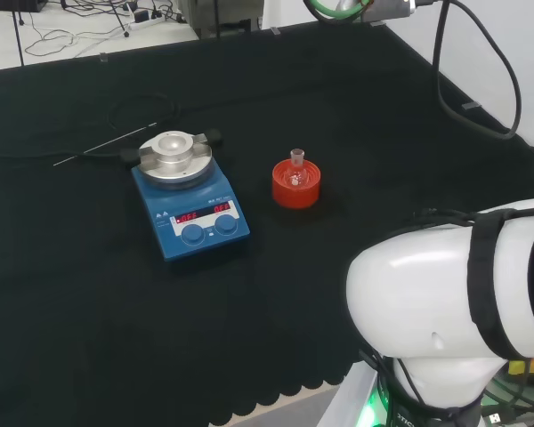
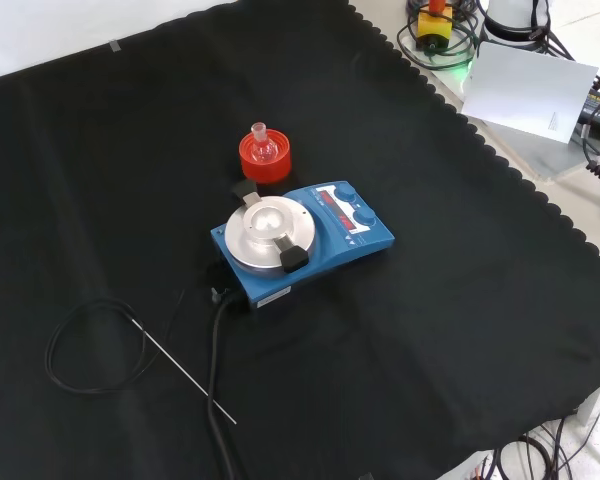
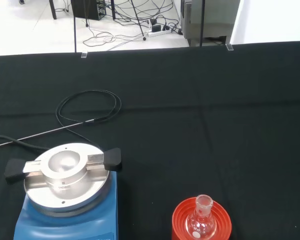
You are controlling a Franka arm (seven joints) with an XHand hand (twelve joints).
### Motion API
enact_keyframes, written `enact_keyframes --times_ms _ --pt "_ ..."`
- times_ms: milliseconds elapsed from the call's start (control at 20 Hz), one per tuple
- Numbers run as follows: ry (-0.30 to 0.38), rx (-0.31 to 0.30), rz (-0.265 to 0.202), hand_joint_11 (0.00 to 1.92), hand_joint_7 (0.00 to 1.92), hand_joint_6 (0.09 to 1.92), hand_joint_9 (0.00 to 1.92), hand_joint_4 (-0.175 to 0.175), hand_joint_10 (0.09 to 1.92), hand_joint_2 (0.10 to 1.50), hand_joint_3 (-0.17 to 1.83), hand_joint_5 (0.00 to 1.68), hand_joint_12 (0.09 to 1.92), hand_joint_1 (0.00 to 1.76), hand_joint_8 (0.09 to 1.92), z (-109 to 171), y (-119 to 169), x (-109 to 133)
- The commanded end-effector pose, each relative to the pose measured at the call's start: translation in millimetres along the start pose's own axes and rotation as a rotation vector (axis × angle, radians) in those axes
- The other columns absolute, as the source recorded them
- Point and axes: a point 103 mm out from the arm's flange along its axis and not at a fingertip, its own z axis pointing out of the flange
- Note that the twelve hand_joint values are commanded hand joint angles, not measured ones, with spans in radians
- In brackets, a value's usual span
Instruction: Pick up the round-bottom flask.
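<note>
A small clear round-bottom flask (image 1: 295, 169) sits upright in a red ribbed ring stand (image 1: 296, 185) near the middle of the black cloth. In the front view the flask (image 2: 261, 140) and its stand (image 2: 264, 158) are just beyond the blue stirrer plate. The wrist view looks down on the flask (image 3: 201, 223) in its stand (image 3: 201, 225) from some way off, its short neck pointing up. Nothing touches the flask.
A blue stirrer plate (image 1: 190, 194) with a round metal top (image 2: 270, 232) stands left of the flask in the head view. A thin metal probe (image 2: 183, 370) and its black cable (image 2: 90, 345) lie on the cloth. The arm's white link (image 1: 454, 289) fills the head view's lower right.
</note>
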Motion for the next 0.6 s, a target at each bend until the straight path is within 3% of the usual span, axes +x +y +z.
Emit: enact_keyframes --times_ms 50,100,200,400,600 --pt "-0.01 -0.01 0.001 0.25 0.34 0.56 0.44 -0.016 0.94 1.03 0.63 0.35 1.37 0.53 0.89 0 0 0" --pt "-0.013 -0.01 0.002 0.12 0.2 0.54 0.31 -0.014 0.83 1.09 0.53 0.37 1.37 0.41 0.76 -1 0 1" --pt "-0.007 -0.009 0.006 0.03 0.11 0.51 0.21 -0.012 0.73 1.15 0.45 0.38 1.37 0.33 0.66 0 0 0" --pt "-0.007 -0.014 0.007 0.0 0.08 0.5 0.19 -0.011 0.7 1.17 0.42 0.39 1.36 0.31 0.63 -1 0 4" --pt "0.038 0.002 0.003 0.0 0.09 0.5 0.19 -0.011 0.7 1.17 0.41 0.39 1.36 0.31 0.63 10 8 -21"
